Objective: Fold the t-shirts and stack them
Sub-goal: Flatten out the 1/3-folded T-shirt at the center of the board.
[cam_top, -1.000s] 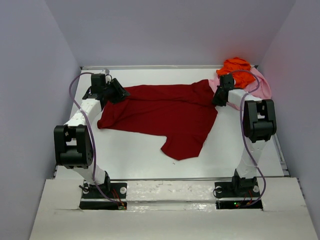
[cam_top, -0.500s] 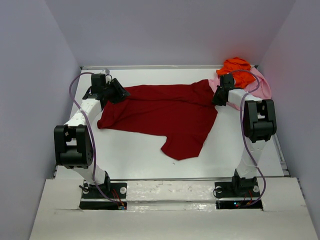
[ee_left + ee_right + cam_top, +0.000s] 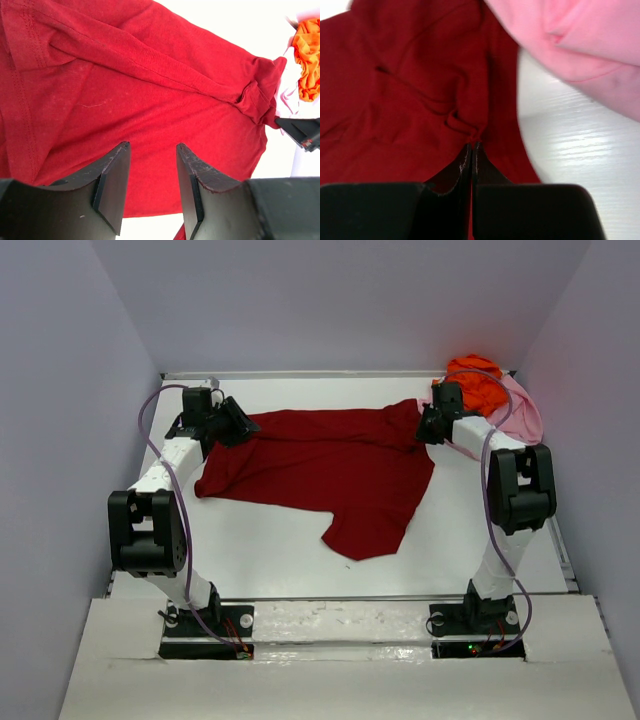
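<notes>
The dark red t-shirt (image 3: 330,465) lies spread in the middle of the tabletop (image 3: 270,550). The right arm (image 3: 518,485) reaches far forward, and the right gripper (image 3: 471,146) is closed, pinching the shirt's edge at 2 o'clock. The left arm (image 3: 150,525) reaches to 10 o'clock, where the left gripper (image 3: 150,150) hangs over the cloth with jaws apart. There are three shirts in total: the orange t-shirt (image 3: 470,367) lies upon the pink t-shirt (image 3: 530,420) at 1 o'clock.

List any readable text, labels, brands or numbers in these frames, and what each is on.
None readable.
The dark red shirt is plain cloth, with no print or tag showing in any view.
The orange shirt and pink shirt are plain too.
No lettering shows on the left arm, the right arm or the table.
</notes>
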